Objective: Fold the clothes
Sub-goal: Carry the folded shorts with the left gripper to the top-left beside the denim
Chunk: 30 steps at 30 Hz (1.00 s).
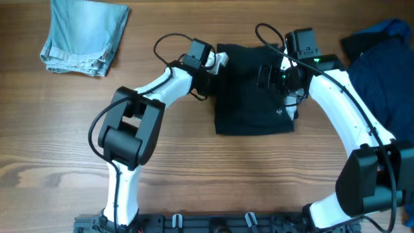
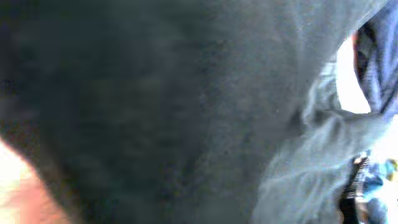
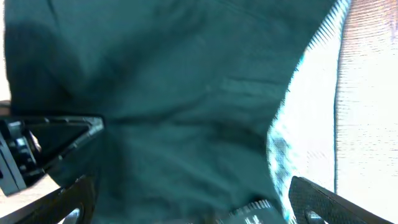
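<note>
A black garment [image 1: 249, 97] lies folded into a rough rectangle at the table's middle. My left gripper [image 1: 215, 63] is at the middle of its left edge. The left wrist view is filled by blurred dark fabric [image 2: 161, 106] close to the lens, and its fingers are hidden. My right gripper [image 1: 270, 76] is over the garment's upper right part. In the right wrist view its fingers [image 3: 193, 205] are spread wide apart, open, with the dark cloth [image 3: 186, 93] lying between and under them.
Folded light blue jeans [image 1: 84, 35] lie at the far left corner. A heap of dark blue clothes [image 1: 381, 58] lies at the right edge, near my right arm. Bare wooden table [image 1: 246, 175] lies in front of the garment.
</note>
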### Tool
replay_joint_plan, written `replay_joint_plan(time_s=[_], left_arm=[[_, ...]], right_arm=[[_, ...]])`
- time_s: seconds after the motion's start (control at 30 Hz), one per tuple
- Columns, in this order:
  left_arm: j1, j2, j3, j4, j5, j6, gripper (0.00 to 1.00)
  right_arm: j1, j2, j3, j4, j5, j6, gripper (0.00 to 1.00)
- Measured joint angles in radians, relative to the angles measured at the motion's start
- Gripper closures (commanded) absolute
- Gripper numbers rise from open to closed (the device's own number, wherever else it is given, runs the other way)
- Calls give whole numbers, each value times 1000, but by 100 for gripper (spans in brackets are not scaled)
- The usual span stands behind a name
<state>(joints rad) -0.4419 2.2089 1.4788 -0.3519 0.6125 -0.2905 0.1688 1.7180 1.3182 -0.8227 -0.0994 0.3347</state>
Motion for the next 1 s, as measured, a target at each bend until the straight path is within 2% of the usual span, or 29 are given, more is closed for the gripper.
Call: replay_joint_plan(time_s=[0.13,0.5,1.0], left_arm=[[58,0,25,-2,-67,69,96],[302,4,201,11,-198,145,96],[507,6,292,89,-219,230,96]], right_arm=[[0,0,0,-3,0,0,0],[0,0,0,-56,0,0,0],[0,0,0,-138,0,0,0]])
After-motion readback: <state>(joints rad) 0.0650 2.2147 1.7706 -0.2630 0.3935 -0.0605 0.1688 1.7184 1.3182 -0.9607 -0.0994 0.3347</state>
